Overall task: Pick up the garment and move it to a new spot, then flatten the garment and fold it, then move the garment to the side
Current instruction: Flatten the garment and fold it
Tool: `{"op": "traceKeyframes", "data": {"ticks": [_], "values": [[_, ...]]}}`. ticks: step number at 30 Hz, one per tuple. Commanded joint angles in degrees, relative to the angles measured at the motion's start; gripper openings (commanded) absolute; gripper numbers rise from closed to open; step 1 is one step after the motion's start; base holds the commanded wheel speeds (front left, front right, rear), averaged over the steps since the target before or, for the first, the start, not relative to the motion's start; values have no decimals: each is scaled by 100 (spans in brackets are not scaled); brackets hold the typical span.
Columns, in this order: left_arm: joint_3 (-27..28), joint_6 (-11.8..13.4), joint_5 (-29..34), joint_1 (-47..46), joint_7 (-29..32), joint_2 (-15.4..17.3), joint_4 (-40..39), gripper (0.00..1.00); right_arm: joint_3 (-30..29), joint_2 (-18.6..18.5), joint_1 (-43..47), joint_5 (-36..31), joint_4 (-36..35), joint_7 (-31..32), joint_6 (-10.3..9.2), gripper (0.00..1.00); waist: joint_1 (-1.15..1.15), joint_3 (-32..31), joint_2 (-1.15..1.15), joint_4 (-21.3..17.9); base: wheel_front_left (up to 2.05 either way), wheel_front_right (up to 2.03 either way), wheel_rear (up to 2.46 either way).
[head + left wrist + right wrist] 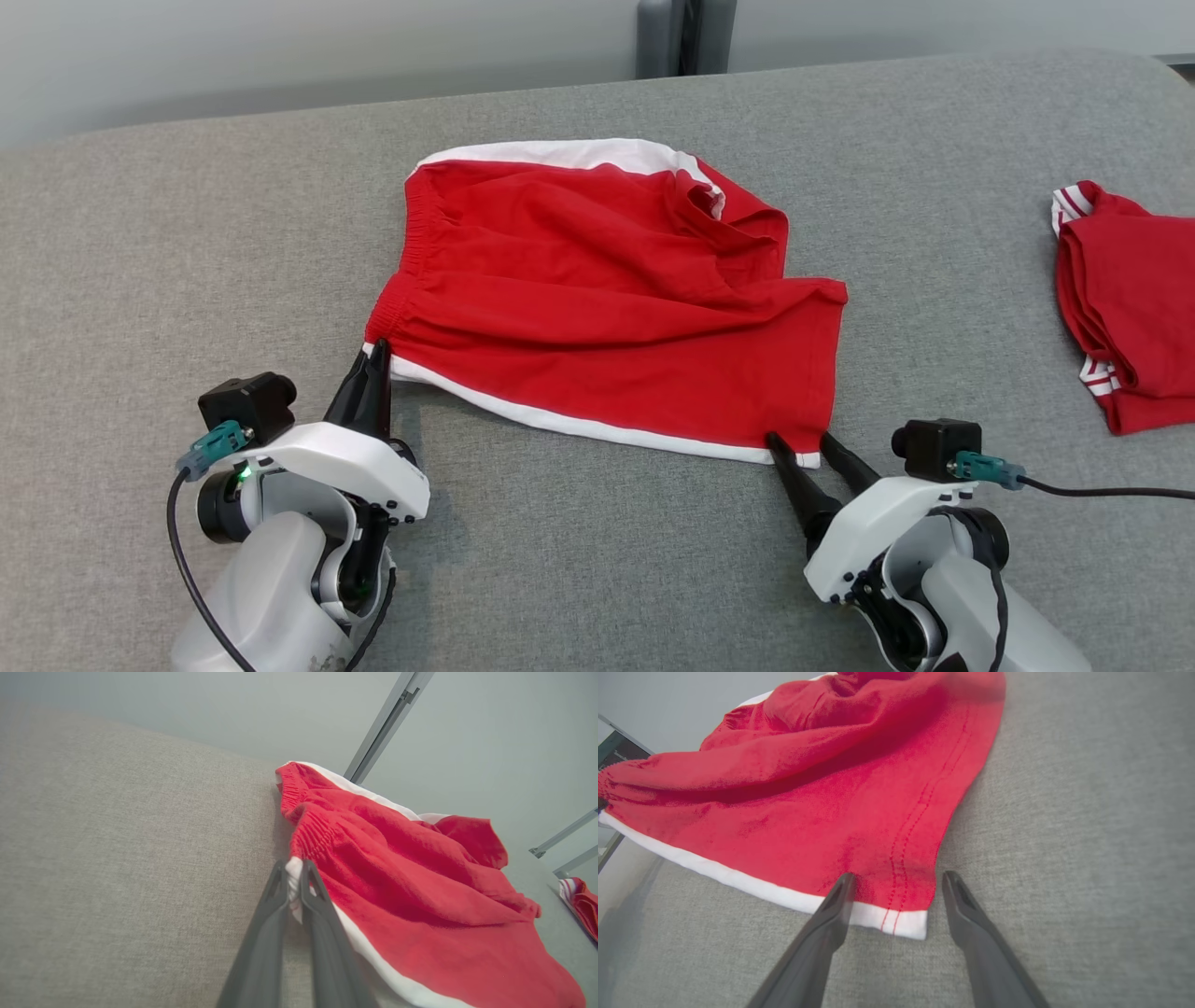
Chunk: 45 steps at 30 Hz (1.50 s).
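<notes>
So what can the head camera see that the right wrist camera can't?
Head view: a second red garment lying off to the right, and the left gripper shut on the red shorts' waistband corner. Right wrist view: two rows of stitching on the leg hem, close up. Both: the shorts on the grey surface, and the right gripper open, its fingers straddling the hem corner.

Left end effector (pixel 372 353) and right end effector (pixel 800 439): long tapered dark fingers (pixel 792 474) on glossy white wrist shells (pixel 345 457), each carrying a black camera (pixel 247 403), teal plug (pixel 988 467) and black cable (pixel 1102 491); green light (pixel 245 472) on left shell
</notes>
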Motion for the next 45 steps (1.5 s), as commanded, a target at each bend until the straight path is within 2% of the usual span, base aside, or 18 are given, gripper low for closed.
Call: {"op": "traceKeyframes", "data": {"ticks": [1,2,3,13,24,28,35,45], "values": [[7,11,-7,15,-1,37,-16,0,178,66,122,-14,197,203,-1,26,0,-4,0,24,0,0,0],[16,16,-20,17,-6,38,-16,0,234,74,117,-49,215,215,0,2,0,-9,0,32,0,0,0],[26,22,-29,21,-10,44,-17,0,264,78,118,-53,225,209,2,0,0,-16,0,37,0,0,0],[37,23,-74,85,-34,57,-3,0,308,-160,1,-66,55,-82,-2,0,0,-137,0,7,0,0,0],[-209,-313,-85,194,267,180,-605,0,69,-826,-513,-324,-555,-134,-3,0,0,-441,0,-118,0,0,0],[-223,-402,-239,228,560,268,-1102,0,-34,-1110,-763,-508,-947,17,-3,0,0,-576,0,-138,0,0,0],[-405,-276,-96,-162,1278,590,-2031,0,-356,-1568,-1236,-1004,-1706,354,-3,0,0,-759,0,-109,0,0,0],[-167,8,-623,-1092,2558,760,-3163,0,-844,-1753,-1886,-1451,-2733,1065,-3,0,0,-791,0,-73,0,0,0]]}}
